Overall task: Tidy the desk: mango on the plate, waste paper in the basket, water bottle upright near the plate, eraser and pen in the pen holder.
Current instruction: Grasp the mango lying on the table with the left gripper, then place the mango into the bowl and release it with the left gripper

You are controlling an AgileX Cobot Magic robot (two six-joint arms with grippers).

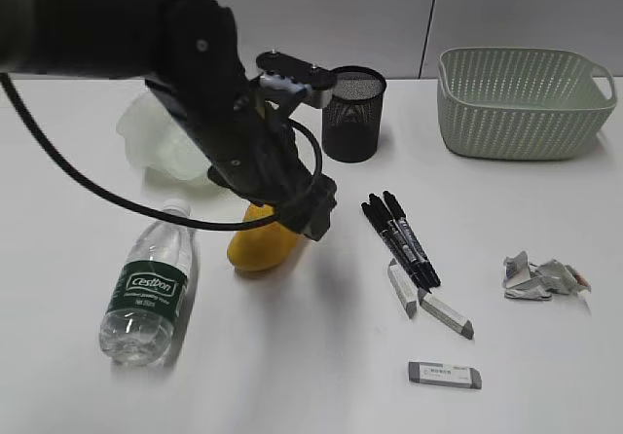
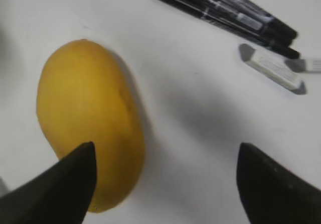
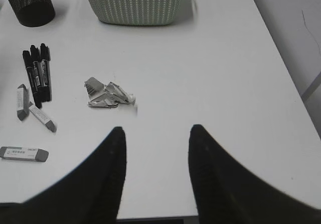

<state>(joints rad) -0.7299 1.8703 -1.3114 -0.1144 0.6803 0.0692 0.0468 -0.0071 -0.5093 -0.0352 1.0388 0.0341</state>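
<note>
The white surface (image 1: 321, 376) carries everything, and the largest thing on it, the sage-green basket (image 1: 521, 103), stands at the far right with the black mesh pen holder (image 1: 352, 113) to its left. The pale green plate (image 1: 161, 142) sits at the far left, partly hidden by the left arm. In front of it the water bottle (image 1: 148, 288) lies on its side, and just right of the bottle lies the mango (image 1: 261, 244), not yet in hand. It looks smooth, rounded and fairly heavy, so likely to slip; a hold across its thick middle seems safest, squeezed gently since ripe fruit bruises. The left gripper (image 2: 165, 184) is spread wide and low over it, but off-centre: in the wrist view one finger overlaps the mango's near end while the other stands well to the side over bare surface, so most of the fruit lies outside the gap. The right gripper (image 3: 155, 169) hangs open and empty near the surface's front edge. Smaller things lie mid-right: the pens (image 1: 401, 239), the erasers (image 1: 428, 307) and the waste paper (image 1: 540, 278).
</note>
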